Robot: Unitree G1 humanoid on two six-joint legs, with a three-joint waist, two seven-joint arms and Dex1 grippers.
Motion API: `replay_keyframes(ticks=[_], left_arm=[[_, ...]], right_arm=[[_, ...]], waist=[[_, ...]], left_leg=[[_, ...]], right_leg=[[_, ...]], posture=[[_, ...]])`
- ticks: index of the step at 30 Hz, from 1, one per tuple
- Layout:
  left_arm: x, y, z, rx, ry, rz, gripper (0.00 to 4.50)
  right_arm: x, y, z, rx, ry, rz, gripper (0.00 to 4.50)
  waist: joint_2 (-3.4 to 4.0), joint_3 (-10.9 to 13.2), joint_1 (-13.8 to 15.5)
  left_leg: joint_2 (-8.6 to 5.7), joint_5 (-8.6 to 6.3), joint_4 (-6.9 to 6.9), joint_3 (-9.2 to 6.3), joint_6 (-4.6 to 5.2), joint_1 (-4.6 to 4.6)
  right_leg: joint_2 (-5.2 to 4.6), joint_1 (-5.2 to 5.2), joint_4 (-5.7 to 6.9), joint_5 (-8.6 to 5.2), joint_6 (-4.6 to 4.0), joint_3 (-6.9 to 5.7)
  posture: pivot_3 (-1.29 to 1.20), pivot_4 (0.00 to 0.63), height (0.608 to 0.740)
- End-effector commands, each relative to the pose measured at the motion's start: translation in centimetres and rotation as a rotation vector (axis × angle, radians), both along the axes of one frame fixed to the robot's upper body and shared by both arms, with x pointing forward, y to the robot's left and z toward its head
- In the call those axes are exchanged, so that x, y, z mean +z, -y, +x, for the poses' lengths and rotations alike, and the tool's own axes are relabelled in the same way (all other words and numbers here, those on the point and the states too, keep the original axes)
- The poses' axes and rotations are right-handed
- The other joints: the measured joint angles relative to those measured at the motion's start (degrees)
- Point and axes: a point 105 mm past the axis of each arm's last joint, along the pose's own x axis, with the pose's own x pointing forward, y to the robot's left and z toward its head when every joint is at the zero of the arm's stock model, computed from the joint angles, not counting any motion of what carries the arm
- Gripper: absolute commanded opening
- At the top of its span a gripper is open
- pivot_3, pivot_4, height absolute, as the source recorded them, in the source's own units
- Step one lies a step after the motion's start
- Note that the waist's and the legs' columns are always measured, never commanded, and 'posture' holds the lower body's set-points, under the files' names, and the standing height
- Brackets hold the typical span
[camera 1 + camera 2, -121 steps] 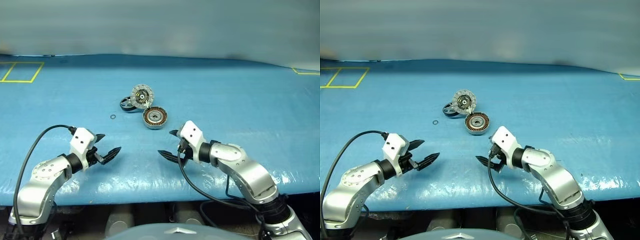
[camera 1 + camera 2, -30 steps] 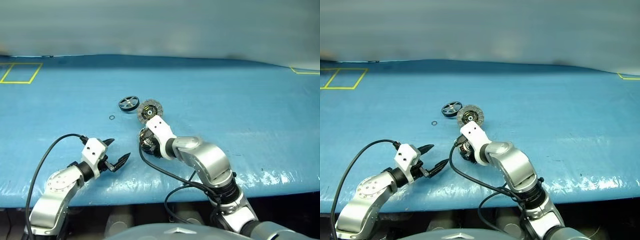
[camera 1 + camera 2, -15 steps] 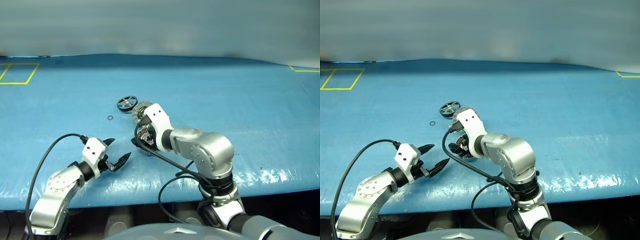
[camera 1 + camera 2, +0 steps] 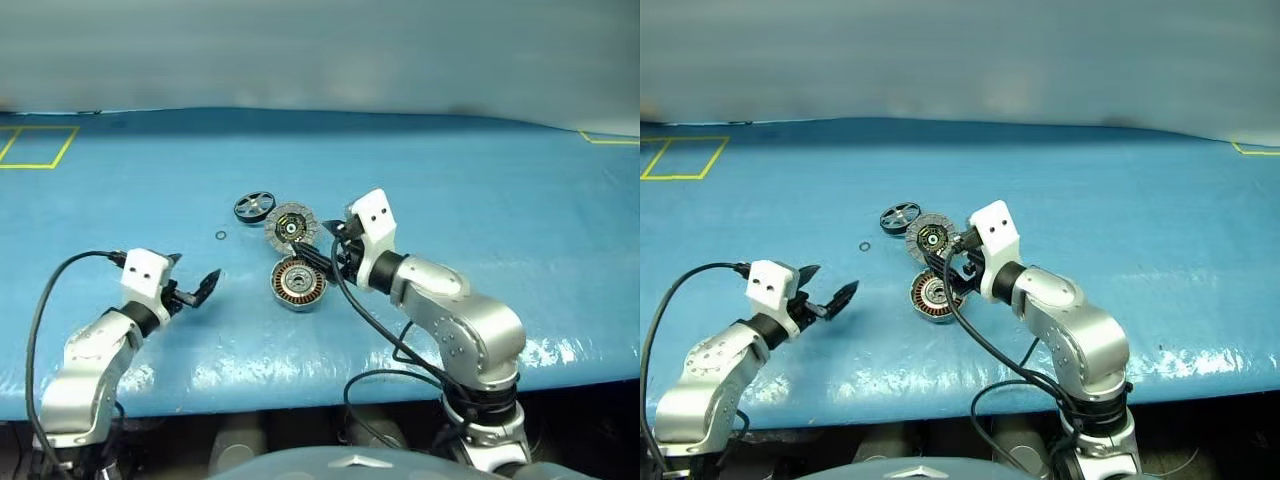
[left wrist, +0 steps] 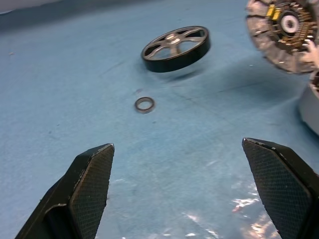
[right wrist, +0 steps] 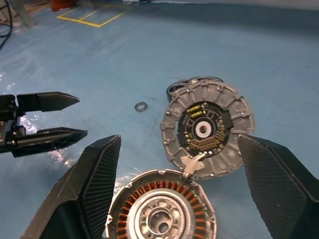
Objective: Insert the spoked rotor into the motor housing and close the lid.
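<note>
Blue glossy tabletop (image 4: pixel 500 200), yellow taped square (image 4: pixel 35 146)

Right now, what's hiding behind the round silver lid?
Behind the lid sits the spoked rotor. From the right wrist, the lid covers all but its dark rim.

Small metal ring (image 4: pixel 221 236) on blue table cover (image 4: pixel 480 190)

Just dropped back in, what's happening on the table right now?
Nothing is held. The right gripper hangs open above the copper-wound grey motor housing and the round silver lid beside it. The left gripper is open, pointing toward the black spoked rotor, which lies on the blue table near a small metal ring. The rotor is not yet inserted.
</note>
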Motion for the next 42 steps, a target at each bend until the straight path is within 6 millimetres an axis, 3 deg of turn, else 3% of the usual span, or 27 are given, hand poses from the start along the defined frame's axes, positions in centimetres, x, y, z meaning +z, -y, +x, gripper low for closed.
replay_keyframes(ticks=[1,9,15,24,35,38,42], left_arm=[[1.0,-0.7,1.5,0.019,0.016,0.035,4.50],[1.5,-0.4,6.4,-0.003,0.027,0.121,4.50],[1.1,1.1,8.7,-0.044,0.003,0.127,4.50],[-0.8,3.2,10.0,-0.098,-0.062,0.063,4.50],[-3.2,3.4,10.0,-0.085,-0.152,0.068,4.50],[-3.9,3.2,9.6,-0.083,-0.184,0.075,3.88],[-4.7,2.7,8.9,-0.086,-0.217,0.095,2.59]], right_arm=[[1.5,-1.2,-1.6,0.071,0.224,-0.007,3.94],[-2.1,-0.9,-2.2,0.044,0.182,0.024,3.94],[-2.1,-0.7,-1.8,0.019,0.174,0.026,3.94],[-2.0,-1.4,-1.9,0.036,0.164,0.033,3.94],[-1.2,-2.2,-2.1,0.048,0.161,0.069,3.94],[-1.1,-2.2,-2.1,0.042,0.158,0.077,3.96],[-1.0,-2.1,-1.9,0.033,0.155,0.087,3.96]], waist=[[-0.02,0.01,-0.09],[-0.08,0.01,0.35],[-0.09,0.01,0.72],[-0.09,0.01,1.54],[-0.10,-0.01,1.58],[-0.10,-0.01,1.55],[-0.07,-0.04,1.51]], left_leg=[[-0.02,0.00,0.00,0.00,0.00,0.00],[-0.04,0.05,0.04,0.01,-0.08,0.02],[-0.07,0.05,0.07,0.00,-0.09,0.00],[-0.12,0.06,0.08,-0.01,-0.09,-0.04],[-0.12,0.06,0.25,-0.04,-0.10,0.00],[-0.12,0.06,0.29,-0.04,-0.10,0.00],[-0.11,0.06,0.34,-0.04,-0.10,0.05]], right_leg=[[0.03,-0.01,0.00,0.00,0.00,0.01],[0.26,0.07,0.02,0.02,0.00,0.02],[0.25,0.06,0.02,0.06,0.04,0.04],[0.23,0.06,0.02,0.08,-0.01,0.02],[0.24,0.17,0.08,0.12,0.04,-0.01],[0.24,0.19,0.09,0.13,0.08,0.01],[0.25,0.23,0.13,0.11,0.12,0.01]], posture=[[0.00,0.150,0.740],[0.00,0.150,0.740],[0.00,0.150,0.740],[0.00,0.150,0.740],[0.00,0.150,0.740],[0.00,0.150,0.740],[0.00,0.150,0.740]])
